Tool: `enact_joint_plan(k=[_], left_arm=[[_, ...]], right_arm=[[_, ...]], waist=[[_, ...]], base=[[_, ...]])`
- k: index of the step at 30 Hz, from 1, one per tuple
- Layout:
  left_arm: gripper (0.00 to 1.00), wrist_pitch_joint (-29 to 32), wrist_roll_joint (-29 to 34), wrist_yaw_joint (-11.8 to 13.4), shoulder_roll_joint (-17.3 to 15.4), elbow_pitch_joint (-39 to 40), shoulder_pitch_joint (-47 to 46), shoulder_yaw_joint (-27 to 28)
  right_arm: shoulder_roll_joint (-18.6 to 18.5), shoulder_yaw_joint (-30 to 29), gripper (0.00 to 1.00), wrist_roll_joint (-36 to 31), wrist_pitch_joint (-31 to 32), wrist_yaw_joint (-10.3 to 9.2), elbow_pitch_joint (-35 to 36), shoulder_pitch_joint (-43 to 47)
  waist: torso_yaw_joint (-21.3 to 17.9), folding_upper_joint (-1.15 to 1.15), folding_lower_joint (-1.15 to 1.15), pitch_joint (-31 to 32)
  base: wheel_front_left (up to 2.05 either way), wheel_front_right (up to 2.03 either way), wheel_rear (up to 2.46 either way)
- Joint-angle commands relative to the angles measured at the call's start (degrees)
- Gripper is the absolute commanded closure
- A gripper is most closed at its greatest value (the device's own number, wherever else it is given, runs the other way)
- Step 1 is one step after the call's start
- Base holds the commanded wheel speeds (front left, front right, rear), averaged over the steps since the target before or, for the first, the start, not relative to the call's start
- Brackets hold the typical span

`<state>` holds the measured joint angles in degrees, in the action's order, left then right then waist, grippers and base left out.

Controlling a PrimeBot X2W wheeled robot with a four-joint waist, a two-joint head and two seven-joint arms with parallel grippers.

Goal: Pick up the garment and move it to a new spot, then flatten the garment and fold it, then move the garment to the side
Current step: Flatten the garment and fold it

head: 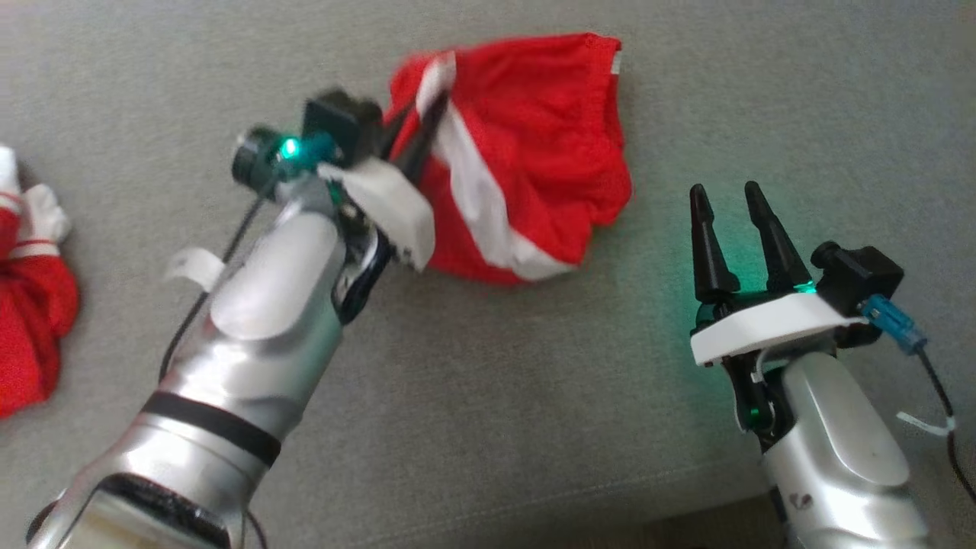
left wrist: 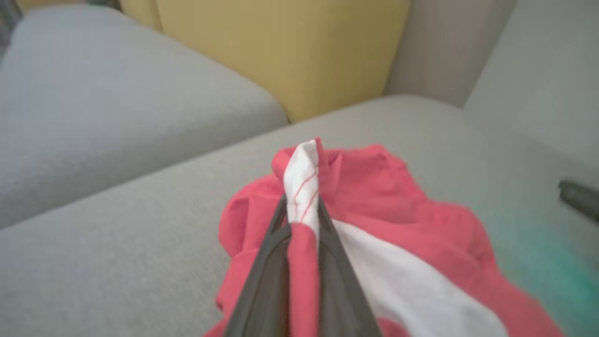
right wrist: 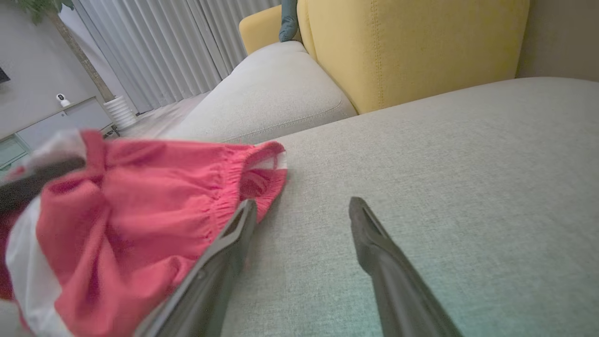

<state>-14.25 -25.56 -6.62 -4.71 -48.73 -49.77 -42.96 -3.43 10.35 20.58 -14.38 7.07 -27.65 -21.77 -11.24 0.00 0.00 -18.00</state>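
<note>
The garment (head: 526, 152) is a pair of red shorts with white side stripes, bunched on the grey sofa seat. My left gripper (head: 423, 114) is shut on its left edge, pinching a fold of white and red cloth. The left wrist view has that fold (left wrist: 303, 187) squeezed between the two dark fingers (left wrist: 266, 262). The cloth there looks raised. To the right of the garment my right gripper (head: 724, 202) stands open, with nothing between its fingers. In the right wrist view the garment (right wrist: 131, 206) lies left of the open right gripper (right wrist: 299, 206).
Another red and white garment (head: 30, 305) lies at the far left edge of the seat. A yellow cushion (right wrist: 412, 47) and the grey sofa back (left wrist: 538, 70) stand behind. A second seat cushion (left wrist: 93, 107) adjoins. The grey seat (head: 488, 427) stretches bare toward me.
</note>
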Motion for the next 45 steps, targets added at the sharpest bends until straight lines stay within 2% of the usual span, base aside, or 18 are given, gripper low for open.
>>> enact_joint_plan(k=[1, 6, 7, 9, 11, 12, 13, 14, 20, 27, 34, 42, 43, 44, 45], left_arm=[[1.00, -0.7, 0.4, 1.8, -1.3, 5.7, -1.4, 4.7], [1.00, -0.7, 0.7, 6.4, -0.3, 16.3, 7.0, 15.8], [0.93, -0.7, 0.8, 7.1, 0.0, 17.6, 9.0, 18.0], [0.71, -0.7, 1.6, 7.7, 0.5, 18.8, 12.7, 21.1], [0.69, -0.7, 1.8, 8.1, 0.9, 18.8, 15.8, 24.0], [0.58, -0.7, 2.6, 8.4, 1.0, 18.4, 17.0, 24.9], [0.03, -0.7, 3.4, 8.7, 1.1, 18.0, 18.1, 25.8], [0.00, -0.7, 3.9, 9.1, 1.3, 17.7, 19.2, 26.9], [0.00, -0.7, 8.1, 9.2, 1.7, 19.1, 24.6, 29.9], [0.00, -0.7, 8.0, 8.7, 1.8, 22.8, 29.3, 27.6], [0.00, -0.7, 6.2, 9.3, 1.8, 24.9, 31.1, 22.9], [0.00, -0.7, 5.2, 9.9, 1.8, 25.4, 30.8, 21.0], [0.00, -0.7, 5.1, 9.9, 1.8, 25.5, 30.7, 20.8], [0.00, -0.7, 5.0, 9.9, 1.8, 25.5, 30.5, 20.6], [0.00, -0.7, 5.0, 10.0, 1.8, 25.5, 30.4, 20.5]], right_arm=[[0.5, 0.6, 0.00, -0.4, -0.6, 0.42, 1.3, -0.2], [0.6, 0.5, 0.00, -0.9, -0.6, 0.42, 0.3, 0.3], [0.6, 0.7, 0.00, -1.0, -0.6, 0.42, 0.1, 0.3], [0.6, 1.3, 0.00, -0.8, -0.6, 0.42, -0.2, 0.3], [0.6, 2.1, 0.00, -0.7, -0.6, 0.42, -0.5, 0.1], [0.6, 2.5, 0.00, -0.5, -0.6, 0.42, -0.6, 0.0], [0.6, 2.9, 0.00, -0.4, -0.6, 0.42, -0.7, -0.2], [0.6, 3.3, 0.00, -0.4, -0.6, 0.42, -0.8, -0.3], [0.6, 5.6, 0.00, -0.8, -0.6, 0.42, -2.2, -1.5], [-1.4, 8.9, 0.00, -3.3, -0.6, 0.42, -5.9, -6.6], [-7.4, 14.5, 0.00, -3.4, 1.9, 0.42, -16.2, -16.0], [-11.4, 22.9, 0.00, 3.1, 7.3, 0.42, -22.1, -20.3], [-11.7, 23.7, 0.16, 3.8, 7.6, 0.42, -22.6, -20.7], [-11.9, 24.6, 0.51, 4.4, 7.8, 0.42, -23.1, -21.0], [-12.0, 25.3, 0.96, 5.2, 7.8, 0.42, -23.4, -21.3]], waist=[[1.7, 0.00, 0.00, 0.8], [5.0, 0.00, 0.00, 2.4], [5.6, 0.00, 0.00, 2.7], [6.6, 0.00, 0.00, 3.2], [7.3, 0.00, 0.00, 3.3], [7.6, 0.00, 0.00, 3.3], [7.9, 0.00, 0.00, 3.3], [8.2, 0.00, 0.00, 3.3], [10.4, 0.00, 0.00, 3.6], [14.1, 0.00, 0.00, 3.9], [18.5, 0.00, 0.00, 3.7], [20.1, 0.00, 0.00, 2.6], [20.2, 0.00, 0.00, 2.4], [20.3, 0.00, 0.00, 2.2], [20.3, 0.00, 0.00, 2.1]], base=[[0.00, 0.00, 0.00], [0.00, 0.00, 0.00], [0.00, 0.00, 0.00], [0.00, 0.00, 0.00], [0.00, 0.00, 0.00], [0.00, 0.00, 0.00], [0.00, 0.00, 0.00], [0.00, 0.00, 0.00], [0.00, 0.00, 0.00], [0.00, 0.00, 0.00], [0.00, 0.00, 0.00], [0.00, 0.00, 0.00], [0.00, 0.00, 0.00], [0.00, 0.00, 0.00], [0.00, 0.00, 0.00]])
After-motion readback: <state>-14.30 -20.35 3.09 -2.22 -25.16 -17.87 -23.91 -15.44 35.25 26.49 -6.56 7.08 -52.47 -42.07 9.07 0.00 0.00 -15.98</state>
